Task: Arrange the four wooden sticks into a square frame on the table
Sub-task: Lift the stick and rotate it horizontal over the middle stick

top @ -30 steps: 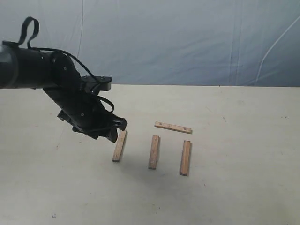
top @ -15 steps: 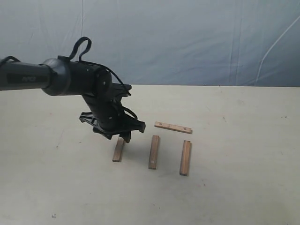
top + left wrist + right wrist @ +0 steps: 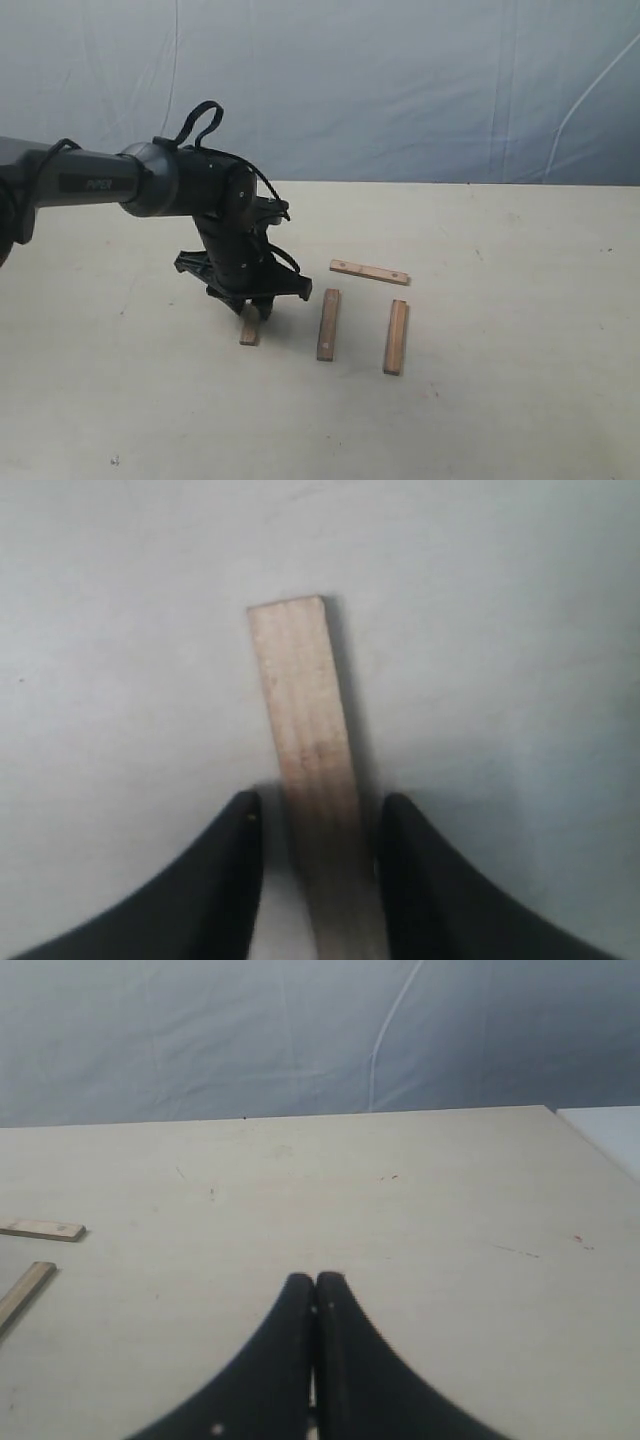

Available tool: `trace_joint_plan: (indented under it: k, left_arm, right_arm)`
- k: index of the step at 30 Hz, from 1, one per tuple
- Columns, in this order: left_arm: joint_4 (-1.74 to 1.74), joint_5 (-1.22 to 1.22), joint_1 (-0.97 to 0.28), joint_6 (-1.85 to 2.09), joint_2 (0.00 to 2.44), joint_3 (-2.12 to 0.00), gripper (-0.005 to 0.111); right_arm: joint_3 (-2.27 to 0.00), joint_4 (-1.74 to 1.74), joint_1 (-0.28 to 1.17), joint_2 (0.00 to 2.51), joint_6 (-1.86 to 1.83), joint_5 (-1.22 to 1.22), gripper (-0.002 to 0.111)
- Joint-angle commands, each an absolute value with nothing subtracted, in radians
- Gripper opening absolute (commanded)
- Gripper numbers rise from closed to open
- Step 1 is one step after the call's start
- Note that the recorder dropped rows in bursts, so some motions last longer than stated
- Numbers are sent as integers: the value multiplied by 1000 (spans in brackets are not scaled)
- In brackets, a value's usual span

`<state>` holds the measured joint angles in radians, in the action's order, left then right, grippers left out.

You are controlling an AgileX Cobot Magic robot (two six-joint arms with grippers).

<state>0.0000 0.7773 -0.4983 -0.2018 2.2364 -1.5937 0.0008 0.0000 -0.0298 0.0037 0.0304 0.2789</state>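
1. The left gripper (image 3: 258, 310) stands low over the leftmost stick (image 3: 249, 331), at the left end of the group on the table (image 3: 500, 420). In the left wrist view its fingers (image 3: 232, 880) are spread, one on each side of that stick, with a thin gap on both sides, so nothing is grasped yet. The stick's long axis runs straight out between the fingers, which means that closing them would pinch it across its narrow width.
2. The middle stick (image 3: 328, 324) lies near the first, roughly parallel to it and clear of it.
3. The right stick (image 3: 396, 336) is again roughly parallel. The holed stick (image 3: 370, 271) lies crosswise just beyond the far ends of these two and appears to touch neither.
4. The right gripper (image 3: 316, 1295) has its fingers pressed together on nothing. It does not show in the exterior view, and its own camera catches two sticks only at the edge, well apart from it. The left arm is plainly the nearer.
5. No corner of a square is formed, and all four sticks lie loose.
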Motion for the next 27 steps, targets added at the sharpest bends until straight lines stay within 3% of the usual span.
trace_joint_plan:
  k: [1, 8, 21, 27]
  left_arm:
    - [0, 815, -501, -189, 2250, -1596, 0]
    - [-8, 857, -501, 178, 2154, -1629, 0]
    - [-404, 1117, -501, 1508, 2042, -1602, 0]
    - [-383, 1079, -514, 1597, 2082, -1582, 0]
  right_arm:
    - [0, 0, -29, 0, 27, 273, -1]
    - [0, 0, -29, 0, 27, 273, -1]
    - [0, 0, -29, 0, 27, 277, -1]
    - [0, 0, -29, 0, 27, 277, -1]
